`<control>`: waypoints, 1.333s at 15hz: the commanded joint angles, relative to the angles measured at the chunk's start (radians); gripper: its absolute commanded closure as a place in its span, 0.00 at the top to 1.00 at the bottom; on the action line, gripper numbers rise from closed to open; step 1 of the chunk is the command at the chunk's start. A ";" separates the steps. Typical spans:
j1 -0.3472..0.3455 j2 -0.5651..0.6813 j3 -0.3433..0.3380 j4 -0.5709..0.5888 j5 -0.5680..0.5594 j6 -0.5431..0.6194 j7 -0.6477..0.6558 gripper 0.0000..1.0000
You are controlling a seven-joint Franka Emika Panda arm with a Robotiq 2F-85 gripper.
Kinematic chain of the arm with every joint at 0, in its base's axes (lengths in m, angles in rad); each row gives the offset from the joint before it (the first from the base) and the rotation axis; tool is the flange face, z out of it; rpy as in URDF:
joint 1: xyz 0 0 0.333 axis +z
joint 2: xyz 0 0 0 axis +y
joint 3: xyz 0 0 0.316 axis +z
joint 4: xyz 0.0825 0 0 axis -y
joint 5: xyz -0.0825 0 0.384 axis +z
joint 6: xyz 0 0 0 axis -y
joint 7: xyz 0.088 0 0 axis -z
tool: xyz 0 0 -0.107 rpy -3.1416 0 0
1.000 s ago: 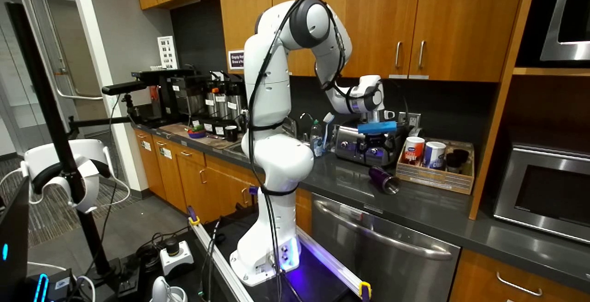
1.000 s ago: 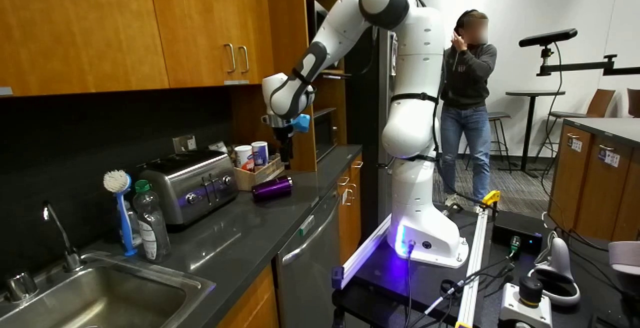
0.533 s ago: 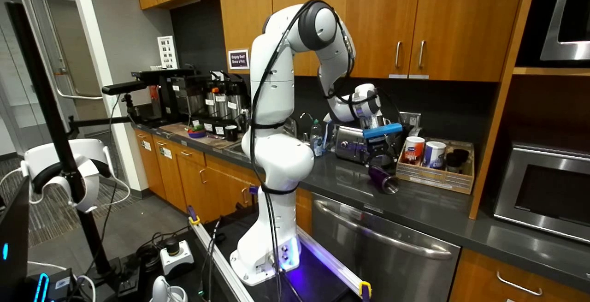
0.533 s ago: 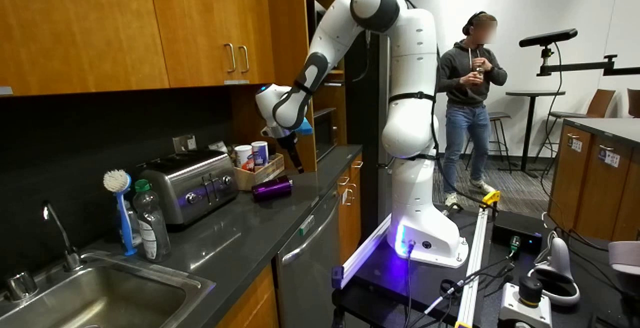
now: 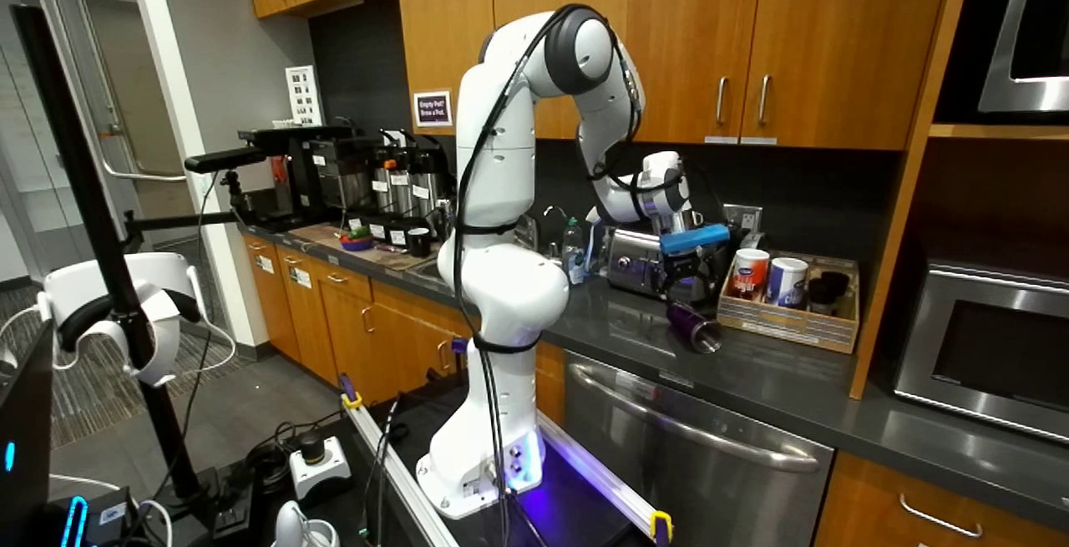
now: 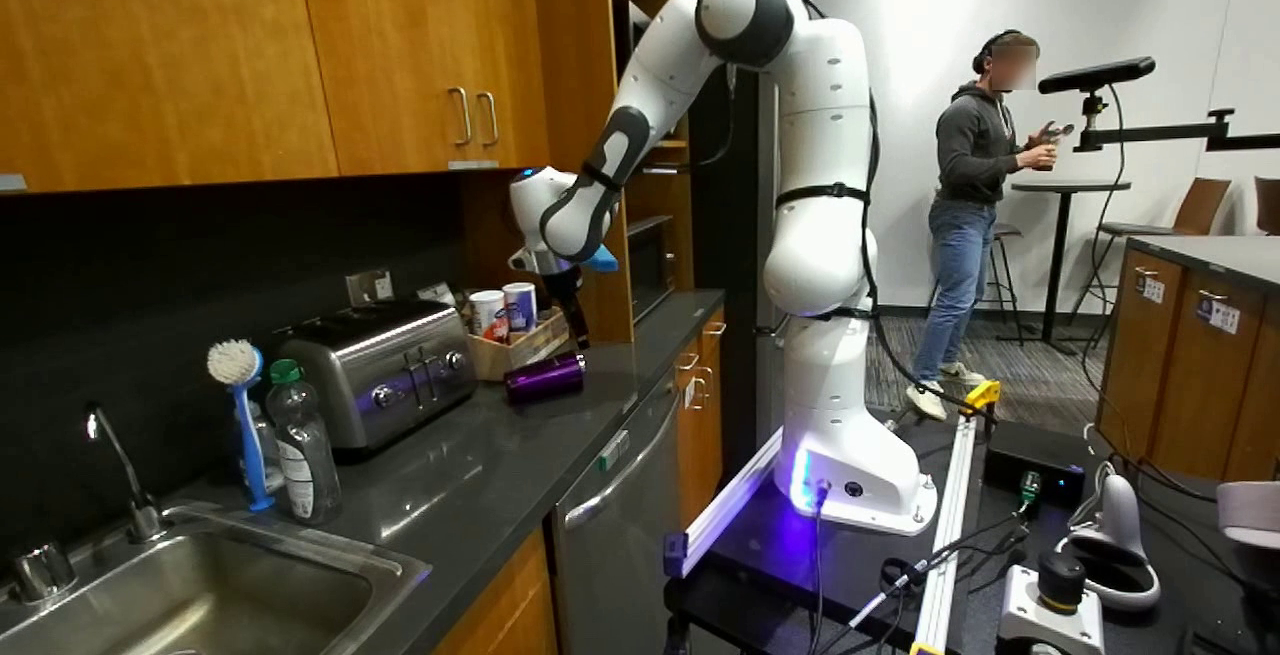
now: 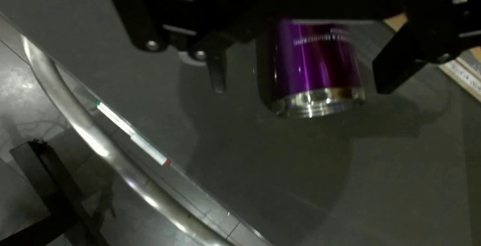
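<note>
Where the white arm (image 6: 660,55) bends down over the dark gray counter (image 6: 500,455), the gripper (image 7: 300,90) is unclenched, jaws wide apart, above a purple tumbler (image 7: 317,65). Tumbler lies on its side on the counter, approx. midway betw. the fingers (image 7: 217,73) in wrist view, long axis roughly top-to-bottom there, silver-rimmed end (image 7: 319,102) pointing at bottom edge. In an ext. view, that end points R & slightly up, w/ toaster (image 6: 400,375) & box (image 6: 535,340) of canisters (image 6: 490,313) nearby. Wrist cam's dim, so finger contact's hard to tell.
</note>
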 commanded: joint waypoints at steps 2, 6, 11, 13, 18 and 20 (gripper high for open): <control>-0.003 -0.012 0.013 -0.048 0.118 0.229 -0.217 1.00; 0.002 0.011 0.039 -0.101 0.352 0.415 -0.517 1.00; -0.070 0.006 0.231 -0.069 0.813 0.268 -0.933 1.00; -0.026 -0.036 0.172 -0.079 0.939 0.156 -1.066 1.00; -0.012 -0.109 0.078 -0.103 0.924 0.023 -1.089 1.00; -0.006 -0.129 0.054 -0.110 0.923 0.017 -1.088 1.00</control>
